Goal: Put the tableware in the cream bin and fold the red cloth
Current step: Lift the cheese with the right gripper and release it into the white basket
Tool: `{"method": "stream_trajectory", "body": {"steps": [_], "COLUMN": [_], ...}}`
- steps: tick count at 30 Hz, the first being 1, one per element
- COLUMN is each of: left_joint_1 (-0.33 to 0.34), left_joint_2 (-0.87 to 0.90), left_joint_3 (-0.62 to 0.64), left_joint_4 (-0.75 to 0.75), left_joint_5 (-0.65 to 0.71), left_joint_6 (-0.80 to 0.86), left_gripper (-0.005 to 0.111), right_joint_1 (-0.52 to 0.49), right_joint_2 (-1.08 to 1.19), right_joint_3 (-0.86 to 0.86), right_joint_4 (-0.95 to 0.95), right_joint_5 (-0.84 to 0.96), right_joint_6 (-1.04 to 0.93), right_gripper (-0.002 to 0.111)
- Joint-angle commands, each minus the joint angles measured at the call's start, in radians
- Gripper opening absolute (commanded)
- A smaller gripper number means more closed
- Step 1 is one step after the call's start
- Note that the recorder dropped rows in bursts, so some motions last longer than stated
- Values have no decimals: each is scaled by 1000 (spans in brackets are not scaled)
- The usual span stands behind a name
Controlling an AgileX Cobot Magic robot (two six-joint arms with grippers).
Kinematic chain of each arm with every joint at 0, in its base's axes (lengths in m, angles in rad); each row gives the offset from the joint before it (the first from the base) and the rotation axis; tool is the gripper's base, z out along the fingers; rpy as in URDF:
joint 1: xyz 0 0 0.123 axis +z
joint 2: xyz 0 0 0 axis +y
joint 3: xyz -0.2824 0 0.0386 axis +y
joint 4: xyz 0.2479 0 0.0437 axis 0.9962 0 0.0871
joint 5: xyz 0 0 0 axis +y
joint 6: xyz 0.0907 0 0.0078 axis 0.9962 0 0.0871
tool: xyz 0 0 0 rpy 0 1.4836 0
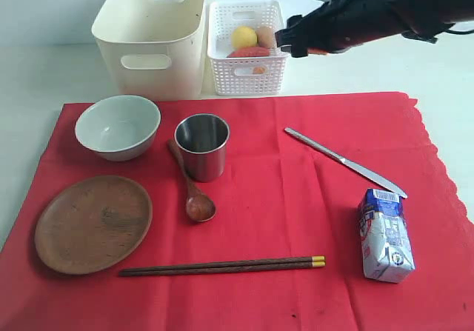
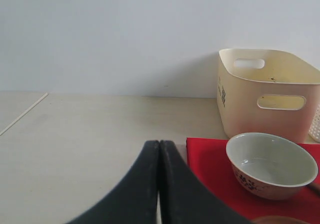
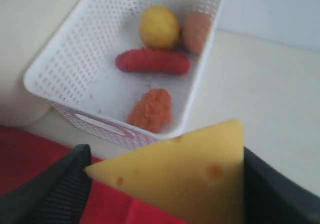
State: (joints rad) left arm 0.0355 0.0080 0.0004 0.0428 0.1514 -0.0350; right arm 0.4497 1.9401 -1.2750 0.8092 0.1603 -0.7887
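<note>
A plain, pale wall (image 2: 125, 33) stands at the back, a little blue-white. In front of it is a flat, cream-colored table (image 2: 90, 129). A thin line runs across one side of it. The light is soft and even.

Your right gripper (image 3: 167, 189) clamps a yellow cheese wedge (image 3: 185, 169) between its dark fingers (image 3: 60, 184), with a strip of the red cloth (image 3: 25, 154) showing behind it. Beyond, the white lattice basket (image 3: 65, 63) holds a lemon (image 3: 158, 27), a brownish egg (image 3: 196, 31), a red sausage (image 3: 152, 61) and an orange lump (image 3: 150, 107).
</note>
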Motion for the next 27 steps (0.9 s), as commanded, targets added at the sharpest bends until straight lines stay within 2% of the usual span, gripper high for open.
{"method": "stream_trajectory", "body": {"steps": [1,7,10,13,17,21,27], "left_joint_1": [3,3,3,3,3,3,3], "left_joint_2": [-3,-3,-3,-3,-3,-3,-3], "left_joint_3": [0,0,0,0,0,0,0], "left_joint_4": [-5,-5,-5,-5,-5,-5,-5], "left_joint_5": [-4,-4,-4,-4,-4,-4,-4], "left_joint_6": [0,0,0,0,0,0,0], "left_gripper": [0,0,0,0,0,0,0], "right_joint_1": [72,158,189,191,191,191,191], "right_joint_2": [90,264,306,328,330,330,330], "right_joint_3": [-114,-222,-233,-239,-239,-239,-239], "right_joint_4": [2,-1,1,2,2,2,2], "right_joint_5": [-114,-372,-464,-459,-447,-443,-443], "right_joint_6": [-56,-31,-23,-20,-20,-20,-20], "right_gripper": [0,1,18,40,55,62,64]}}
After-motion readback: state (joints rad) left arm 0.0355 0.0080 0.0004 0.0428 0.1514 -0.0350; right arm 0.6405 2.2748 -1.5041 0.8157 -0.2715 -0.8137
